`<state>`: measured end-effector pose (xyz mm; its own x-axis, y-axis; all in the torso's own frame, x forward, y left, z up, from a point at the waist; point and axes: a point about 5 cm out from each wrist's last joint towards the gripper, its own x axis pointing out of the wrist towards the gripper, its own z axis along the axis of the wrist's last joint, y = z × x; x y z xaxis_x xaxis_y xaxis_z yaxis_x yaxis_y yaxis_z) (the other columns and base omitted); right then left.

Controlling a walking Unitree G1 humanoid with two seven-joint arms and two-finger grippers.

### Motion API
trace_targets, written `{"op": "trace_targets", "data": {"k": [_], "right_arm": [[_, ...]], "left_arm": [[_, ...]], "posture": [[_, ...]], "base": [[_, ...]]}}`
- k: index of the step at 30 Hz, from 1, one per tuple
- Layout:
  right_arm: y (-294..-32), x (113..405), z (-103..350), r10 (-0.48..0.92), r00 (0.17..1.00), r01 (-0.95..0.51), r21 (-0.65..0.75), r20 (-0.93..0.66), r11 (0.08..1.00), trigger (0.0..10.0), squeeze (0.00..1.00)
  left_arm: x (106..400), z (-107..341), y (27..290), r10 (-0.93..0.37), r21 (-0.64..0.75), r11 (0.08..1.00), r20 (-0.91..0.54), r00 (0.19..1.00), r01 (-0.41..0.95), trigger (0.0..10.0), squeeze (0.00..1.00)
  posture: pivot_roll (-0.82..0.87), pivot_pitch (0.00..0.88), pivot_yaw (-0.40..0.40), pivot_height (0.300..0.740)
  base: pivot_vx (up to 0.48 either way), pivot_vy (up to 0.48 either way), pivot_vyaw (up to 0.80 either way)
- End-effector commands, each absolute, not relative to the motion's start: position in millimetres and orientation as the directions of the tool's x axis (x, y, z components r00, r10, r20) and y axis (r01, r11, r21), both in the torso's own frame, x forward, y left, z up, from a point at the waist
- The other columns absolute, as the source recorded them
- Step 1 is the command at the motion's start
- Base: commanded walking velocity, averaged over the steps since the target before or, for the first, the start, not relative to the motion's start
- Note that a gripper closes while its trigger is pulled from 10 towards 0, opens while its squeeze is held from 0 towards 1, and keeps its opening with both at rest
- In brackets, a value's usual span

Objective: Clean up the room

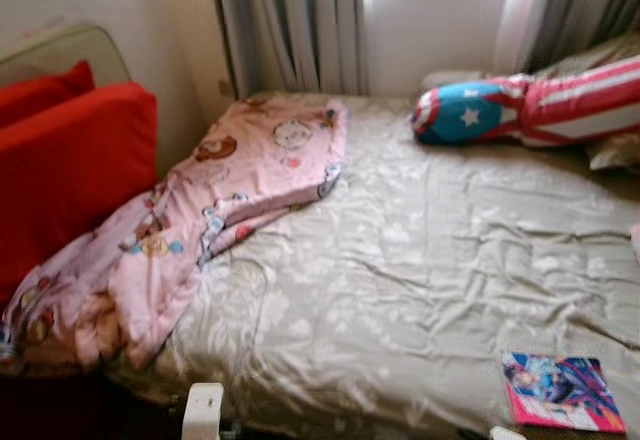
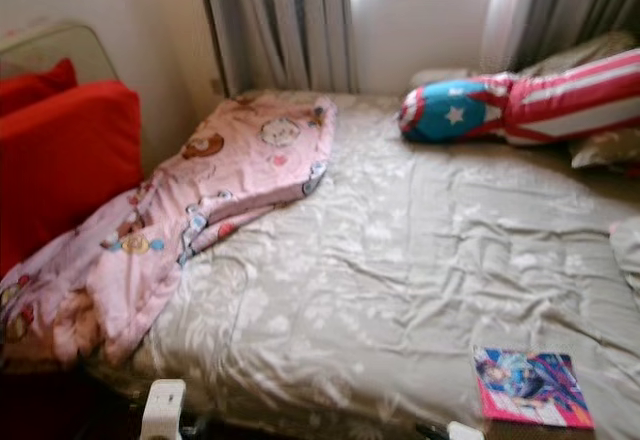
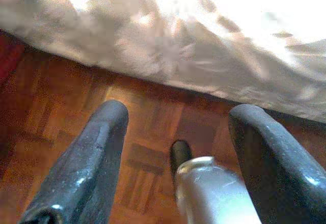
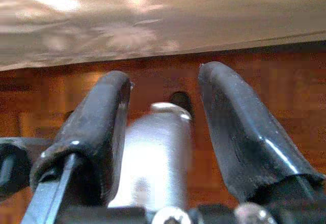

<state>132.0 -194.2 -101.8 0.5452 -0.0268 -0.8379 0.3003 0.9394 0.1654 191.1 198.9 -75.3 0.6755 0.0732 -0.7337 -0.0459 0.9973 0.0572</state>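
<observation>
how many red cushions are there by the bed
2. One large red cushion stands at the bed's left side; a second red cushion peeks out behind it. Others may be hidden.

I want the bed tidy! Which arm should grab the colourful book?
Probably right. The book lies near the bed's front edge on the robot's right side; both grippers hang open, holding nothing.
</observation>
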Motion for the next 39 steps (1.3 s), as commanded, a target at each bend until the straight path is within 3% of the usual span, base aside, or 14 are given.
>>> {"op": "trace_targets", "data": {"k": [1,39], "right_arm": [[-191.8,135.7,-100.9,-0.019,0.552,0.291,0.171,-0.834,0.941,10.0,0.0],[-192.5,135.7,-100.9,-0.02,0.55,0.287,0.167,-0.835,0.943,10.0,0.0]], "left_arm": [[184.9,-77.5,206.1,0.09,0.072,0.996,-0.747,0.658,-0.054,10.0,0.0],[184.5,-78.1,204.7,0.099,0.067,0.995,-0.75,0.654,-0.074,10.0,0.0]], "posture": [[-0.01,0.0,0.023,0.74],[0.0,0.0,0.018,0.74]], "base": [[0.0,0.401,0.0],[0.0,0.405,0.0]]}}
